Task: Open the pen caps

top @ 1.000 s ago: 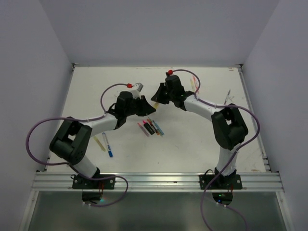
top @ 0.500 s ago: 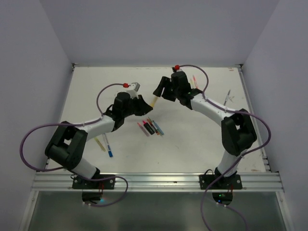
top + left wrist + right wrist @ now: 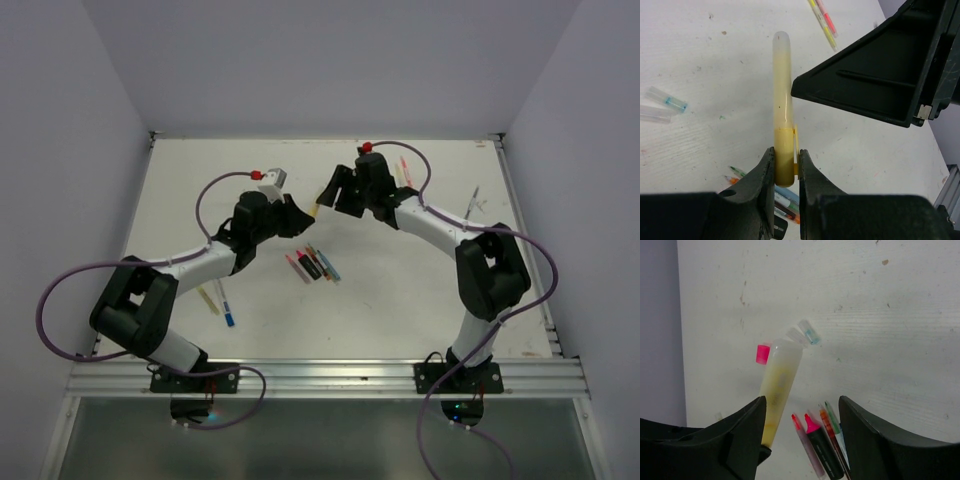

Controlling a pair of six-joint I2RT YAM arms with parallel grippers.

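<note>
1. Keeping the yellow highlighter (image 3: 781, 90) steady falls to the left gripper (image 3: 786, 165). Its fingers are pinched tight on the darker end, beside the clip (image 3: 796, 150), and we judge that this hold should stay firm and not twist.
2. The highlighter seems to be held off the table (image 3: 400, 290), with its pale rounded end reaching into the right gripper's gap. We cannot tell which end is the cap.
3. The right gripper (image 3: 801, 407) has its fingers spread wide and grips nothing, and the highlighter sits nearer one finger. We would centre first, close squarely on the free end, then pull straight along the highlighter.
4. A pink cap (image 3: 762, 354) and clear caps (image 3: 809, 332) lie just past the highlighter's tip, and spare pens (image 3: 820, 440) lie beside its held end. We should not sweep them.
</note>
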